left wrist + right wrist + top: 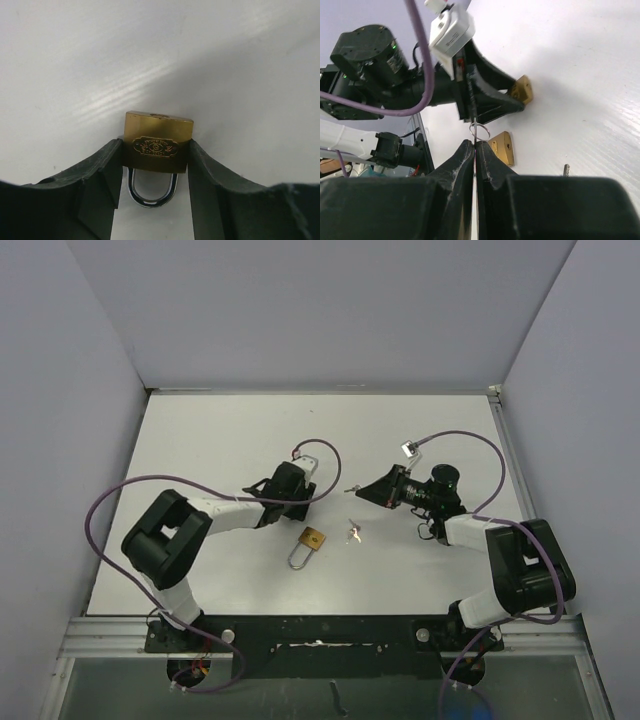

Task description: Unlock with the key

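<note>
A brass padlock (158,132) with a steel shackle lies flat on the white table between my left gripper's (155,146) fingers, which press on both sides of its body. In the top view the left gripper (297,492) hides it. It shows in the right wrist view (523,90) at the left fingertips. My right gripper (475,144) is shut on a thin key (475,131) with a wire ring, held edge-on above the table. In the top view the right gripper (362,490) points left at the left gripper, a short gap apart.
A second brass padlock (313,538) lies loose in front of the left gripper, its keyhole showing in the right wrist view (503,148). A loose bunch of keys lies beside it. Purple cables (120,490) loop over both arms. Grey walls enclose the table.
</note>
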